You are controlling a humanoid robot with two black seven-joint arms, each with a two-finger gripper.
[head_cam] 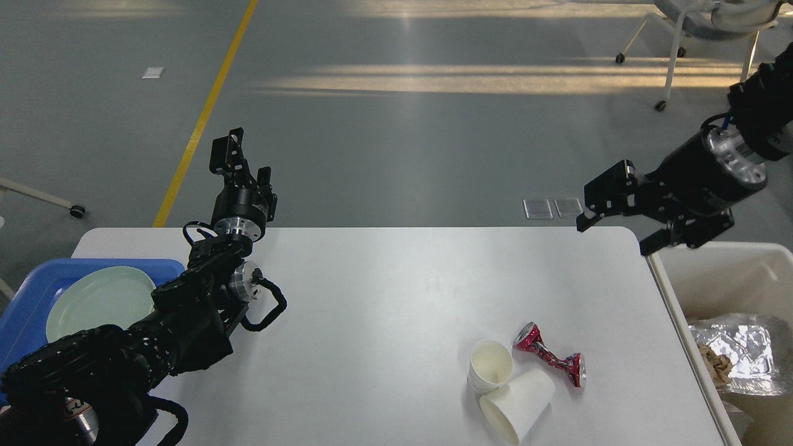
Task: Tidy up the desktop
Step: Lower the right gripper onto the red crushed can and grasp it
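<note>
Desktop (384, 297) below both end effectors

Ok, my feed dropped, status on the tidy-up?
Both hands, left hand and right hand, open, empty, raised. Desktop holds two paper cups and a crushed can. Nothing blocking.

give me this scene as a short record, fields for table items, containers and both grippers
surface: desktop, white
on desktop: crushed red can; paper cup, upright; another paper cup on its side, touching it
left side: blue tray holding pale green plate
right side: off-white bin with foil and paper inside
left gripper: open, empty, raised
right gripper: open, empty, raised near the bin
</note>
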